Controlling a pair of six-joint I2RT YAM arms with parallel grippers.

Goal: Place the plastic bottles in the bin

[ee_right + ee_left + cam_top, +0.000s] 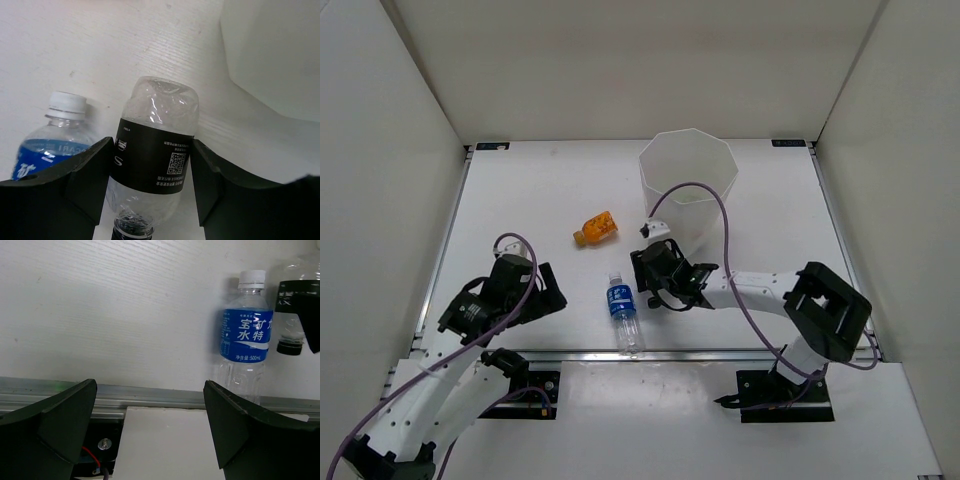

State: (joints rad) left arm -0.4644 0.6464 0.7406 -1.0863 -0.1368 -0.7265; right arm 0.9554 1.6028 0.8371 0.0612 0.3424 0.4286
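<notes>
Pinched between closed right gripper (150, 175) fingers: black-label bottle (155, 150), base pointing outward. Just left of those fingers: blue-label bottle (47, 147). Beyond them, upper right: bin (270, 55). Between left gripper (149, 390) fingers, spread wide: nothing held.

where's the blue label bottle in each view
top external: blue-label bottle lying lower centre, cap toward the back.
left wrist: the bottle at right, cap up.
right wrist: the bottle lower left, partly cut off.
shared landmark: black-label bottle, right beside it in both wrist views.
</notes>
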